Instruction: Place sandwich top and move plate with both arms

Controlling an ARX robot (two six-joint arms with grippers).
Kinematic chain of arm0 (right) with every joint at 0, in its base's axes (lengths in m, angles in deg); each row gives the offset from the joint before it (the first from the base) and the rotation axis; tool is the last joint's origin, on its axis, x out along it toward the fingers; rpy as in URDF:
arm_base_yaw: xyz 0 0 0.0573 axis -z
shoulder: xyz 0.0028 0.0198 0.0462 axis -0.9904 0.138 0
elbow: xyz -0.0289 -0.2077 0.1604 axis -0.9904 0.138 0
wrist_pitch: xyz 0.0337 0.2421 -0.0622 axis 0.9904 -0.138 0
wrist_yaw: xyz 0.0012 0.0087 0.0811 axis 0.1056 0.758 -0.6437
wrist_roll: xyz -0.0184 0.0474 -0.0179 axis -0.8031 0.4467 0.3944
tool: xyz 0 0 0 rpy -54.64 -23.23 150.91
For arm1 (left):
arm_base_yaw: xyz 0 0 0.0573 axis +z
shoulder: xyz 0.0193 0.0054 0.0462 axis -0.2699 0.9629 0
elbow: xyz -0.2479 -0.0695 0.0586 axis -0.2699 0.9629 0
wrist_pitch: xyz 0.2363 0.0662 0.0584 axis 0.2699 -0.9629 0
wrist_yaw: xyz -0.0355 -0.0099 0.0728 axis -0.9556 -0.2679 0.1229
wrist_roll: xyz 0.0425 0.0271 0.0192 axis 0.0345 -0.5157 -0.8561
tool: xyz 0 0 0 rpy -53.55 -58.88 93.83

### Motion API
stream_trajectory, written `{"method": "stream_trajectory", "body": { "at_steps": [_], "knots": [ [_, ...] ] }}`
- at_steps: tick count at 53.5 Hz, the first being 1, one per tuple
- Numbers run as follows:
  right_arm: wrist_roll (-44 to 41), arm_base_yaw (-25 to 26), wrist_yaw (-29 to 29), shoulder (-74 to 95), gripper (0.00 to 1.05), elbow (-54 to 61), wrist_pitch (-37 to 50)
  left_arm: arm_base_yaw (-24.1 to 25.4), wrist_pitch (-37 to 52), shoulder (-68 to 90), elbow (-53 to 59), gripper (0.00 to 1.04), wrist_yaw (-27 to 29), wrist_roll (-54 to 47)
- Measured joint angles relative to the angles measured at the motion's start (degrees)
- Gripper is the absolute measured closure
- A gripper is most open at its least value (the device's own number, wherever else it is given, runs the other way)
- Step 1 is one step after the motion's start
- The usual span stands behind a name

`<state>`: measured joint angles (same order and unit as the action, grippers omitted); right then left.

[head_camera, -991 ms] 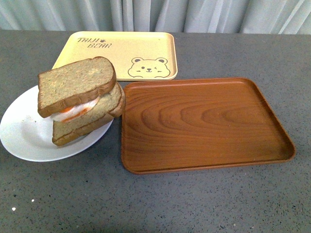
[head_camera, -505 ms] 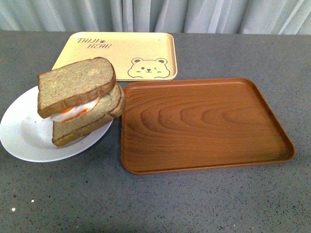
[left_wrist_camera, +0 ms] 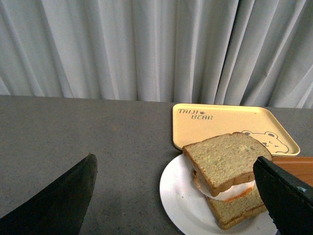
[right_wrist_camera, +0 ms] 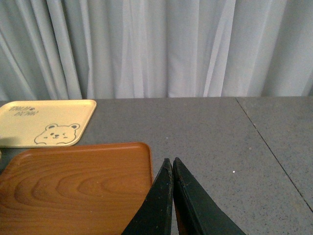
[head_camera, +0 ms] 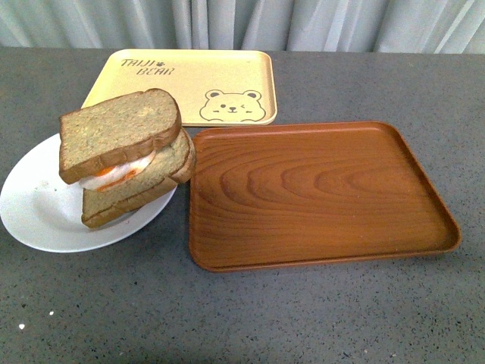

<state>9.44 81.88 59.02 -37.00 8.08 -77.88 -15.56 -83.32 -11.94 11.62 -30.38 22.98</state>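
Left wrist view, left pincer [left_wrist_camera: 173, 161] spread wide, right pincer [right_wrist_camera: 170, 160] pressed together, sandwich top [head_camera: 117, 130] stacked

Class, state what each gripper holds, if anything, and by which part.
Nothing is held. The left gripper is open and empty; the right gripper is shut on nothing. The sandwich top lies free, stacked on the plate.

diff | sandwich top [head_camera: 119, 130], plate [head_camera: 38, 216] | no visible shift since earlier
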Motion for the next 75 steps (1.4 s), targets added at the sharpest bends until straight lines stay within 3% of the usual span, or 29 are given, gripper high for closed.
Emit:
{"method": "stream_trajectory", "body": {
  "at_steps": [8, 24, 26, 29, 32, 40, 49, 53, 64, 75],
  "knots": [
    [-0.04, 0.0, 0.0, -0.07, 1.01, 0.0, -0.02, 0.0, 0.0, 0.0, 0.0, 0.09, 0.0, -0.02],
    [-0.04, 0.0, -0.02, -0.07, 0.53, 0.0, -0.02, 0.0, 0.0, 0.0, 0.0, 0.09, 0.0, 0.0],
    [-0.04, 0.0, -0.02, -0.07, 0.48, 0.0, -0.02, 0.59, -1.18, 0.76, -0.35, 0.09, -2.32, 0.94],
    [-0.04, 0.0, 0.07, -0.07, 0.39, 0.0, -0.02, 4.68, -8.72, 6.71, -4.04, 0.09, -15.45, 5.4],
    [-0.07, 0.0, -0.07, -0.09, 0.3, 0.0, -0.02, 7.23, -7.63, 15.19, -6.32, 0.09, -24.06, 9.44],
    [-0.04, 0.0, -0.02, -0.11, 0.08, 0.0, -0.02, 9.53, 8.31, 35.85, -10.54, 0.09, -30.91, 16.96],
    [-0.04, 0.0, -0.04, -0.11, 0.09, 0.0, -0.02, 11.98, 33.62, 66.62, -16.59, 0.09, -28.72, 26.16],
    [-0.04, 0.0, -0.04, -0.13, 0.09, 0.0, -0.02, 12.52, 40.11, 77.66, -18.73, 0.09, -27.69, 28.94],
    [-0.04, 0.0, -0.04, -0.13, 0.09, 0.0, -0.02, 14.97, 49.16, 96.37, -21.73, 0.09, -26.51, 33.0],
    [-0.04, 0.0, -0.04, -0.13, 0.09, 0.0, -0.02, 17.11, 51.91, 105.83, -22.86, 0.09, -26.01, 34.62]
  ]
}}
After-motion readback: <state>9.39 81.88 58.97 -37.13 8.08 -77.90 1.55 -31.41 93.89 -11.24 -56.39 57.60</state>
